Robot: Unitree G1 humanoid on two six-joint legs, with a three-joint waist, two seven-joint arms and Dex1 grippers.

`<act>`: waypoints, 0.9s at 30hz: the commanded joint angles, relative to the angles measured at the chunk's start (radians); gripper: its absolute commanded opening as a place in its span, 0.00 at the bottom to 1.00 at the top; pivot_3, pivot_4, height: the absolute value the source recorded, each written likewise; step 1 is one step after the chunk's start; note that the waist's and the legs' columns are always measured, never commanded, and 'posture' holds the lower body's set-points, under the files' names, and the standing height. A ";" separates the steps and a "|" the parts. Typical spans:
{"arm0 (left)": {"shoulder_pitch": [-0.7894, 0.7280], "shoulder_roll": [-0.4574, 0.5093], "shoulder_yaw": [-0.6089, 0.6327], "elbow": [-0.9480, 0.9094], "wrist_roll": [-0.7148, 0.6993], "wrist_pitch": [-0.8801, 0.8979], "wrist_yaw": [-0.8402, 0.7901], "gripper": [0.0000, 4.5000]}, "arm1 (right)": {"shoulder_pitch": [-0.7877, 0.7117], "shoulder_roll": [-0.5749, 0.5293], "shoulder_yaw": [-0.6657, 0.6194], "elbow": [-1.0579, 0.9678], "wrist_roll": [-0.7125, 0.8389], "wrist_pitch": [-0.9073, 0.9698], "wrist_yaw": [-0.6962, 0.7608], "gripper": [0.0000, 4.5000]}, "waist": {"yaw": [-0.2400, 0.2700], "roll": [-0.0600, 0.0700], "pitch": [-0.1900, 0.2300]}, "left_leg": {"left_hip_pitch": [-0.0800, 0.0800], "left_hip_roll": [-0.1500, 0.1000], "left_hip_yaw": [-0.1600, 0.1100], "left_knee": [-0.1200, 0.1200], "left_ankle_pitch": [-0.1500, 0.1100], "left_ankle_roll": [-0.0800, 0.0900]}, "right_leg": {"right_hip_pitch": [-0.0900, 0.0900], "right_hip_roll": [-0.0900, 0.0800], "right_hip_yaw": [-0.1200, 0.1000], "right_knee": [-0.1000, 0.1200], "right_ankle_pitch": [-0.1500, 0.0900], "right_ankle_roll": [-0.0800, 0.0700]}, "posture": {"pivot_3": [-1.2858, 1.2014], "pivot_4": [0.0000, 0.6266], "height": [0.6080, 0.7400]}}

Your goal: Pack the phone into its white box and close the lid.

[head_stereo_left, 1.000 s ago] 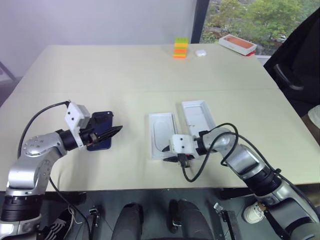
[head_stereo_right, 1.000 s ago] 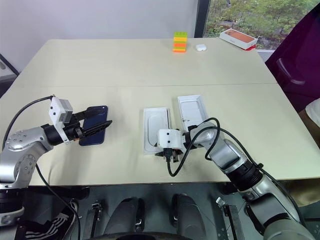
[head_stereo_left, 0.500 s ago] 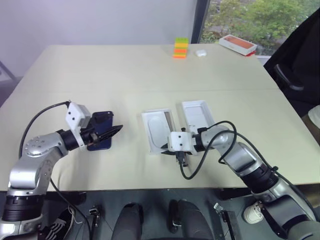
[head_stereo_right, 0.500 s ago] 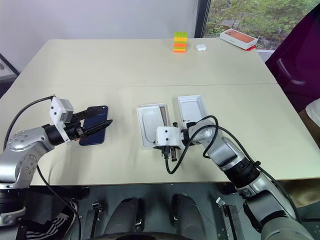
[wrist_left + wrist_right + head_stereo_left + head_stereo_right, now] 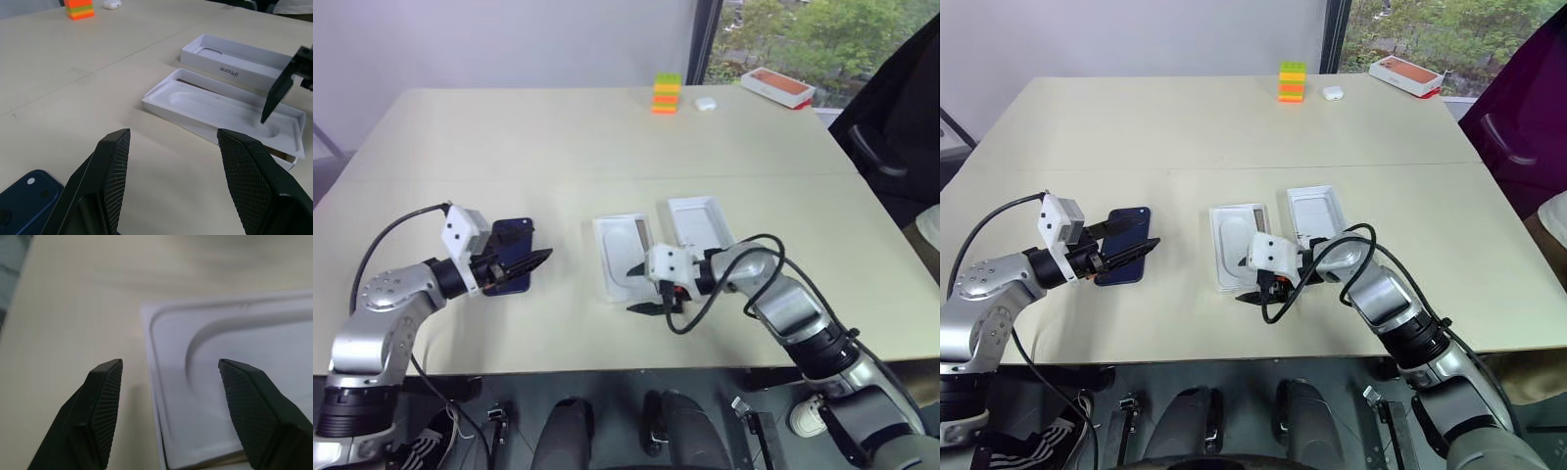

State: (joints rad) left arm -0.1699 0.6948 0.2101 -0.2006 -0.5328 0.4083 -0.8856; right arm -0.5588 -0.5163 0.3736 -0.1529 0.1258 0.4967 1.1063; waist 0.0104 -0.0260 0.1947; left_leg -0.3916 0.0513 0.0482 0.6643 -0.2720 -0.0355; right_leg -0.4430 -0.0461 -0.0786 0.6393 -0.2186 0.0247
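The dark navy phone [image 5: 516,235] lies flat on the table at the left. My left gripper [image 5: 538,258] hovers open above it, with nothing between the fingers. A thin white insert with an oval recess [image 5: 623,257] rests askew on top of the white box [image 5: 645,235], leaving a brown strip of the box floor showing. The lid [image 5: 703,221] lies open side up right beside it, on the right. At the insert's near corner [image 5: 205,382] my right gripper [image 5: 639,288] stands open, holding nothing.
At the table's far edge stand a green-and-orange block stack [image 5: 667,94], a small white earbud case [image 5: 706,103] and an orange-topped box [image 5: 779,86]. A dark chair [image 5: 891,117] stands off the right side. A seam [image 5: 607,179] runs across the tabletop.
My right gripper, shut on the insert's near edge, dragged it left and lifted that end, then opened and let go; the insert lies askew on the box. The left arm stayed still.
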 commanded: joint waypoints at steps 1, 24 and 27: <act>-0.008 0.003 0.015 -0.018 -0.006 -0.010 0.000 0.67 | -0.055 0.050 -0.108 -0.067 0.143 0.115 -0.015 0.74 | -0.001 0.000 0.000 | 0.000 0.000 0.000 0.000 0.000 0.000 | 0.000 0.000 0.000 0.000 0.000 0.000 | 0.52 0.24 1.00; -0.003 -0.002 0.017 -0.018 -0.004 -0.010 0.017 0.67 | -0.136 0.111 0.120 0.281 -0.299 -0.264 -0.293 0.01 | -0.005 0.000 0.000 | -0.001 0.000 0.000 0.000 0.000 0.000 | 0.000 0.000 0.000 0.000 0.000 0.000 | 0.52 0.24 1.00; -0.005 -0.005 0.012 -0.022 -0.004 -0.008 0.024 0.67 | -0.145 0.111 0.126 0.297 -0.332 -0.277 -0.296 0.01 | -0.005 0.000 0.000 | 0.000 0.000 0.000 0.000 0.000 0.000 | 0.000 0.000 0.000 0.000 0.000 0.000 | 0.52 0.24 1.00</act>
State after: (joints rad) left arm -0.1695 0.6912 0.2108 -0.1984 -0.5325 0.4083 -0.8657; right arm -0.6828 -0.4020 0.4949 0.1445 -0.1804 0.2371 0.8187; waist 0.0052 -0.0259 0.1948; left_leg -0.3920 0.0512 0.0484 0.6642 -0.2720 -0.0355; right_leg -0.4434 -0.0463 -0.0784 0.6395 -0.2183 0.0245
